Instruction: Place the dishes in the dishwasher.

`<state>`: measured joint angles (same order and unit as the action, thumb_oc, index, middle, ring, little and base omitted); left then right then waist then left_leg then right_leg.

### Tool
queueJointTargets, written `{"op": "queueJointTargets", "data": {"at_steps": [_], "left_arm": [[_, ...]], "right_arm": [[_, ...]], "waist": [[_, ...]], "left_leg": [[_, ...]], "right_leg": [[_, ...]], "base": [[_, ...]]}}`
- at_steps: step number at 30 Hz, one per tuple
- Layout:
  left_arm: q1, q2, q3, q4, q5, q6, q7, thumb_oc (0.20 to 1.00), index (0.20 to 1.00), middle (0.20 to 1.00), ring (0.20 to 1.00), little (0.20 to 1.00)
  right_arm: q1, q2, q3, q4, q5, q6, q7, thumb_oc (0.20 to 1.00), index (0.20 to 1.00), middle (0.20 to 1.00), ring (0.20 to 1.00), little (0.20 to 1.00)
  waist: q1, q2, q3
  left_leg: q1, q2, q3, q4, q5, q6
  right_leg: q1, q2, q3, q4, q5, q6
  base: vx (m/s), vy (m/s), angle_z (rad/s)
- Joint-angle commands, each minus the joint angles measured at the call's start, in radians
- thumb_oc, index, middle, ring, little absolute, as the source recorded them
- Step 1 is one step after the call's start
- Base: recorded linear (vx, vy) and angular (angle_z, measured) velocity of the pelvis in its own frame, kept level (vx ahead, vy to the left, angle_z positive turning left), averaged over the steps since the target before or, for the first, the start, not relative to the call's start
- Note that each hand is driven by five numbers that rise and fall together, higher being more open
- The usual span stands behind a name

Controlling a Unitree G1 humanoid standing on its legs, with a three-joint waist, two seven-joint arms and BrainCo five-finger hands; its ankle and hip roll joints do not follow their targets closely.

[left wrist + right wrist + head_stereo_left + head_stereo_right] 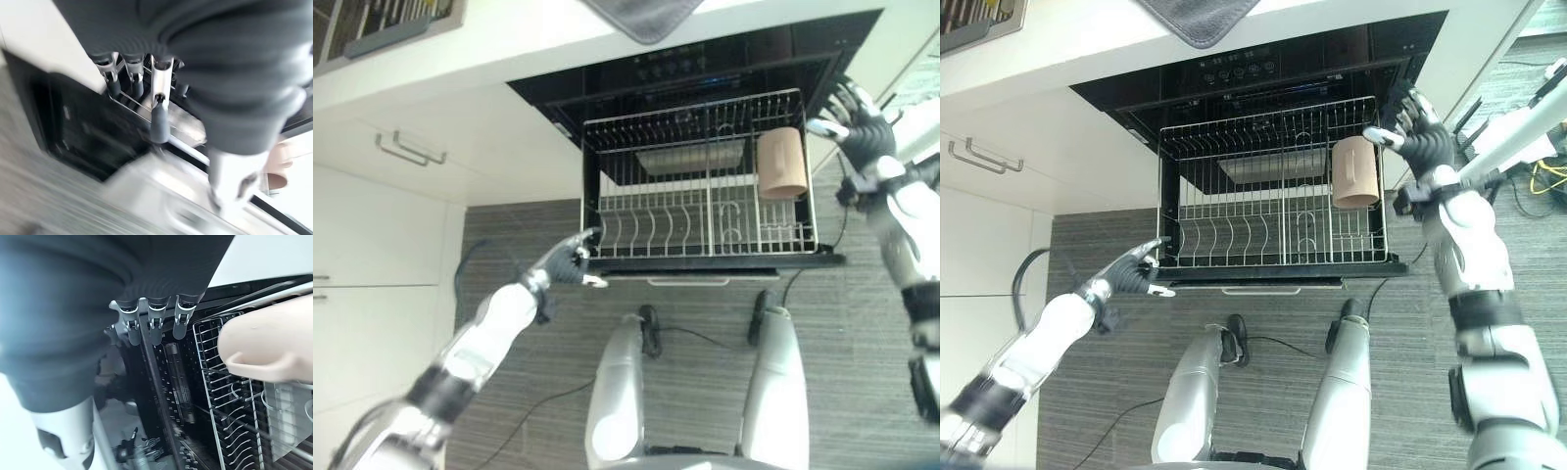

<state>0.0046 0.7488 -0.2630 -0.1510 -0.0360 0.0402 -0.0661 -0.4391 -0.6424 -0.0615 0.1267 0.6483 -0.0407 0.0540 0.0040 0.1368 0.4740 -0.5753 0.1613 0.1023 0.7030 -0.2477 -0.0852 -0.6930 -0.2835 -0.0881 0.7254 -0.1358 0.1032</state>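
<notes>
I count one wire rack [695,181], pulled out of one open dishwasher [705,69], and one beige mug [782,163] lying on its side at the rack's far right. Nearest, my left robot hand [570,262] sits at the rack's near left corner, fingers extended and relaxed, tips at the rack's edge, holding nothing. Farther right, my right robot hand [1420,132] hovers just beside the mug, fingers spread and straight, holding nothing. One grey cloth [643,17] lies on the worktop [509,44] above the dishwasher.
</notes>
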Motion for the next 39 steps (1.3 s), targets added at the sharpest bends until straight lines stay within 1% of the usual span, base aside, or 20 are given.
{"op": "queueJointTargets", "data": {"at_steps": [1,3,7,8,9,12,13,14,20,22,27,28,29,31,32,34,36,37,38,39], "left_arm": [[0.036,-0.014,0.109,-0.034,-0.130,-0.168,0.072,1.000,1.000,1.000,1.000,1.000],[0.026,-0.035,0.147,-0.033,-0.131,-0.203,0.088,1.000,1.000,1.000,1.000,1.000],[0.006,-0.091,0.206,-0.032,-0.133,-0.271,0.116,1.000,1.000,1.000,1.000,1.000],[0.006,-0.101,0.217,-0.028,-0.131,-0.301,0.124,1.000,1.000,1.000,1.000,1.000],[0.004,-0.118,0.231,-0.039,-0.137,-0.320,0.133,1.000,1.000,1.000,1.000,1.000],[0.005,-0.142,0.257,-0.049,-0.171,-0.374,0.147,1.000,1.000,1.000,1.000,1.000],[0.001,-0.158,0.268,-0.060,-0.186,-0.397,0.158,1.000,1.000,1.000,1.000,1.000],[0.002,-0.177,0.289,-0.074,-0.201,-0.443,0.165,1.000,1.000,1.000,1.000,1.000],[0.003,-0.235,0.327,-0.129,-0.233,-0.515,0.170,1.000,1.000,1.000,1.000,1.000],[0.011,-0.250,0.339,-0.141,-0.247,-0.526,0.155,1.000,1.000,1.000,1.000,1.000],[0.044,-0.274,0.377,-0.173,-0.285,-0.547,0.084,1.000,1.000,1.000,1.000,1.000],[0.056,-0.275,0.395,-0.175,-0.289,-0.549,0.058,1.000,1.000,1.000,1.000,1.000],[0.062,-0.275,0.398,-0.177,-0.288,-0.550,0.052,1.000,1.000,1.000,1.000,1.000],[0.079,-0.275,0.422,-0.182,-0.302,-0.547,0.032,1.000,1.000,1.000,1.000,1.000],[0.088,-0.276,0.431,-0.182,-0.308,-0.549,0.027,1.000,1.000,1.000,1.000,1.000],[0.113,-0.274,0.457,-0.183,-0.333,-0.549,0.006,1.000,1.000,1.000,1.000,1.000],[0.113,-0.266,0.463,-0.180,-0.359,-0.541,-0.012,1.000,1.000,1.000,1.000,1.000],[0.108,-0.268,0.461,-0.171,-0.379,-0.534,-0.029,1.000,1.000,1.000,1.000,1.000],[0.102,-0.272,0.455,-0.166,-0.389,-0.527,-0.035,1.000,1.000,1.000,1.000,1.000],[0.093,-0.282,0.440,-0.157,-0.384,-0.518,-0.030,1.000,1.000,1.000,1.000,1.000]], "right_arm": [[0.042,0.038,-0.055,-0.133,-0.089,-0.143,-0.092,1.000,1.000,1.000,1.000,1.000],[0.095,0.077,-0.063,-0.179,-0.116,-0.164,-0.097,1.000,1.000,1.000,1.000,1.000],[0.157,0.142,-0.074,-0.245,-0.140,-0.160,-0.083,1.000,1.000,1.000,1.000,1.000],[0.170,0.148,-0.077,-0.253,-0.143,-0.165,-0.082,1.000,1.000,1.000,1.000,1.000],[0.186,0.156,-0.087,-0.277,-0.128,-0.158,-0.077,1.000,1.000,1.000,1.000,1.000],[0.222,0.171,-0.106,-0.300,-0.130,-0.172,-0.079,1.000,1.000,1.000,1.000,1.000],[0.235,0.182,-0.115,-0.315,-0.126,-0.179,-0.080,1.000,1.000,1.000,1.000,1.000],[0.259,0.196,-0.128,-0.341,-0.125,-0.193,-0.072,1.000,1.000,1.000,1.000,1.000],[0.314,0.219,-0.156,-0.414,-0.082,-0.194,-0.049,1.000,1.000,1.000,1.000,1.000],[0.332,0.226,-0.163,-0.428,-0.077,-0.194,-0.037,1.000,1.000,1.000,1.000,1.000],[0.385,0.239,-0.181,-0.446,-0.110,-0.183,-0.037,1.000,1.000,1.000,1.000,1.000],[0.412,0.253,-0.192,-0.452,-0.103,-0.188,-0.033,1.000,1.000,1.000,1.000,1.000],[0.422,0.259,-0.193,-0.457,-0.104,-0.189,-0.034,1.000,1.000,1.000,1.000,1.000],[0.456,0.292,-0.204,-0.474,-0.100,-0.204,-0.015,1.000,1.000,1.000,1.000,1.000],[0.467,0.304,-0.205,-0.483,-0.098,-0.208,0.002,1.000,1.000,1.000,1.000,1.000],[0.493,0.312,-0.197,-0.506,-0.104,-0.204,0.021,1.000,1.000,1.000,1.000,1.000],[0.505,0.296,-0.199,-0.520,-0.102,-0.197,0.003,1.000,1.000,1.000,1.000,1.000],[0.517,0.286,-0.209,-0.523,-0.087,-0.199,0.000,1.000,1.000,1.000,1.000,1.000],[0.520,0.278,-0.218,-0.524,-0.076,-0.198,-0.001,1.000,1.000,1.000,1.000,1.000],[0.529,0.266,-0.238,-0.520,-0.058,-0.200,0.012,1.000,1.000,1.000,1.000,1.000]], "waist": [[0.016,-0.034,0.046],[0.010,-0.053,0.046],[-0.004,-0.087,0.046],[-0.005,-0.094,0.043],[-0.007,-0.103,0.037],[-0.010,-0.117,0.021],[-0.010,-0.123,0.011],[-0.011,-0.133,-0.006],[-0.012,-0.156,-0.069],[-0.013,-0.162,-0.092],[-0.014,-0.182,-0.168],[-0.017,-0.185,-0.195],[-0.016,-0.187,-0.202],[-0.023,-0.184,-0.228],[-0.024,-0.180,-0.233],[-0.018,-0.163,-0.253],[-0.021,-0.154,-0.274],[-0.030,-0.155,-0.287],[-0.037,-0.156,-0.295],[-0.055,-0.164,-0.311]], "left_leg": [[-0.010,0.015,0.031,-0.176,0.160,0.048],[0.009,0.015,0.033,-0.195,0.166,0.048],[0.061,0.019,0.045,-0.237,0.178,0.045],[0.074,0.021,0.051,-0.247,0.181,0.044],[0.090,0.023,0.057,-0.259,0.182,0.043],[0.127,0.026,0.065,-0.287,0.187,0.038],[0.145,0.028,0.069,-0.302,0.189,0.036],[0.176,0.029,0.074,-0.328,0.193,0.032],[0.273,0.021,0.089,-0.406,0.202,0.021],[0.304,0.014,0.095,-0.418,0.198,0.020],[0.413,-0.036,0.123,-0.442,0.151,0.043],[0.446,-0.059,0.130,-0.475,0.144,0.050],[0.459,-0.068,0.134,-0.491,0.147,0.053],[0.518,-0.099,0.153,-0.566,0.149,0.063],[0.544,-0.106,0.161,-0.597,0.150,0.069],[0.585,-0.109,0.171,-0.653,0.161,0.081],[0.597,-0.118,0.159,-0.696,0.179,0.092],[0.610,-0.131,0.141,-0.726,0.191,0.099],[0.616,-0.139,0.133,-0.742,0.204,0.100],[0.644,-0.170,0.110,-0.779,0.219,0.103]], "right_leg": [[0.082,0.037,-0.059,-0.082,-0.027,-0.038],[0.106,0.043,-0.066,-0.104,-0.020,-0.036],[0.160,0.056,-0.076,-0.150,-0.012,-0.033],[0.173,0.059,-0.079,-0.161,-0.009,-0.032],[0.190,0.063,-0.082,-0.174,-0.008,-0.033],[0.229,0.071,-0.088,-0.207,-0.004,-0.032],[0.250,0.073,-0.093,-0.226,-0.001,-0.032],[0.285,0.078,-0.101,-0.260,0.004,-0.030],[0.400,0.091,-0.118,-0.376,0.027,-0.024],[0.441,0.090,-0.121,-0.416,0.038,-0.020],[0.558,0.046,-0.129,-0.544,0.119,0.026],[0.578,0.019,-0.122,-0.589,0.176,0.047],[0.588,0.012,-0.121,-0.608,0.195,0.054],[0.596,-0.023,-0.124,-0.641,0.291,0.083],[0.593,-0.024,-0.131,-0.628,0.306,0.089],[0.599,0.018,-0.162,-0.568,0.245,0.076],[0.608,0.098,-0.156,-0.504,0.166,0.056],[0.618,0.169,-0.132,-0.465,0.125,0.046],[0.617,0.215,-0.113,-0.448,0.119,0.036],[0.613,0.291,-0.069,-0.456,0.133,0.022]], "base": [[-0.14,-0.168,0.07],[-0.08,-0.116,0.01],[-0.04,-0.062,-0.05],[-0.03,-0.048,0.00],[-0.02,-0.043,0.00],[0.00,-0.036,-0.05],[0.01,-0.045,0.01],[0.01,-0.037,0.04],[0.03,0.027,0.01],[0.05,0.142,-0.02],[0.09,0.262,0.08],[0.16,0.260,0.02],[0.17,0.274,0.06],[0.12,0.272,-0.01],[0.08,0.333,-0.19],[0.00,0.296,-0.46],[-0.05,0.169,-0.65],[-0.04,0.098,-0.37],[-0.08,0.053,0.12],[-0.07,-0.023,0.34]]}}
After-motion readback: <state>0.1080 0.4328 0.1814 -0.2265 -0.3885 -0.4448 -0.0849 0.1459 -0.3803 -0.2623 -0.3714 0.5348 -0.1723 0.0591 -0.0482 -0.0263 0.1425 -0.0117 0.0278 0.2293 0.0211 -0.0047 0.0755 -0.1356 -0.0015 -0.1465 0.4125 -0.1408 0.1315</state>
